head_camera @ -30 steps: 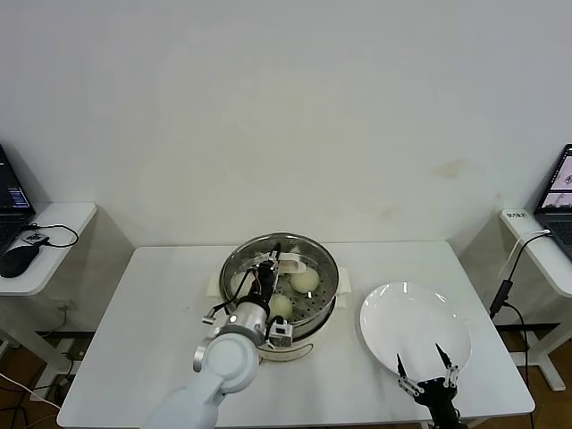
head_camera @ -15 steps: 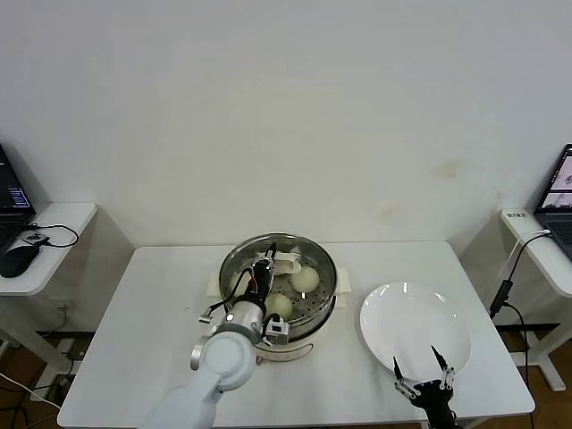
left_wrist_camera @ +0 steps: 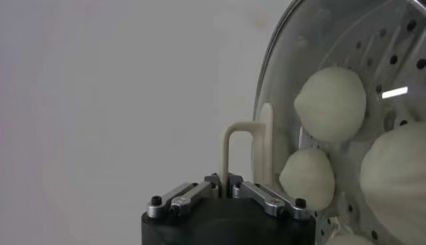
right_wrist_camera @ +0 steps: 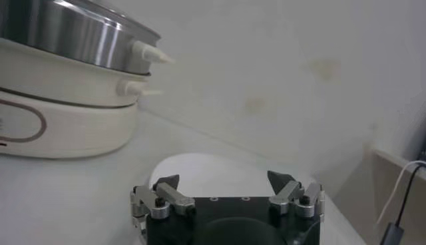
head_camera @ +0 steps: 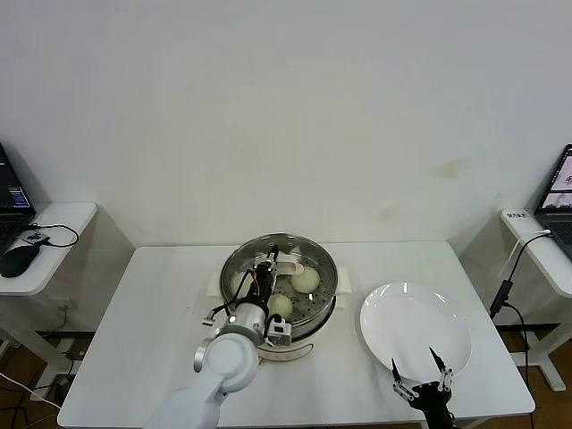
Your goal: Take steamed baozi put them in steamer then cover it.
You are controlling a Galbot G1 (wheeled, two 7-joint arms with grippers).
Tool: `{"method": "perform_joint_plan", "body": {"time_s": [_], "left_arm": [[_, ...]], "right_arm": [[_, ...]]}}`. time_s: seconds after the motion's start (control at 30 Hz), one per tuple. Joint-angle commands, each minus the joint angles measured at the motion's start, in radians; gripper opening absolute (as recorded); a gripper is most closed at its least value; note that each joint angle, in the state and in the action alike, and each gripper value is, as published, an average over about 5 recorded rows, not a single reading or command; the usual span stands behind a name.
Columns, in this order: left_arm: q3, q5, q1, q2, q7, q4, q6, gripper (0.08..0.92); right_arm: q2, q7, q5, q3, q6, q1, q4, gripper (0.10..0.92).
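Observation:
The steamer (head_camera: pixel 323 315) stands at the table's middle on its white base. The cover (head_camera: pixel 313 257) lies over its top; I cannot tell whether it rests on the rim. My left gripper (head_camera: pixel 264 271) is shut on the cover's cream handle (left_wrist_camera: pixel 266 143), as the left wrist view (left_wrist_camera: pixel 225 184) shows. Three baozi show through the glass (head_camera: pixel 305 280) (head_camera: pixel 280 306) (head_camera: pixel 239 282), and four in the left wrist view (left_wrist_camera: pixel 331 103) (left_wrist_camera: pixel 307 178) (left_wrist_camera: pixel 396 173). The fourth shows only partly there. My right gripper (head_camera: pixel 414 374) (right_wrist_camera: pixel 225 178) is open and empty near the front edge of the white plate (head_camera: pixel 416 317).
The white plate (right_wrist_camera: pixel 213 166) lies empty right of the steamer (right_wrist_camera: pixel 73 33). Side tables with laptops stand at the far left (head_camera: pixel 45 241) and far right (head_camera: pixel 545 250). A cable (head_camera: pixel 505 286) hangs by the table's right edge.
The cover and left gripper have shifted only slightly over the steamer. The right gripper has drawn back a little toward the table's front edge.

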Motion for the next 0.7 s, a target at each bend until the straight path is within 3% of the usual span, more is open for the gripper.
{"method": "perform_joint_plan", "body": {"time_s": [0.03,0.4,0.7], "left_arm": [[-0.005,-0.005,0.016,-0.001,-0.014,-0.012,-0.002,0.196],[-0.056,-0.02,0.15,0.054,-0.028,-0.17,-0.012,0.512],[-0.221,-0.235,0.435,0.119,-0.126,-0.445,-0.062,0.768]], "right_arm": [[0.0,0.0,-0.001,-0.002,0.001,0.0,0.001,0.823],[0.002,0.0,-0.006,-0.004,0.005,-0.003,0.001,0.823],[-0.002,0.0,-0.005,-0.003,0.004,-0.009,-0.002,0.823]]}}
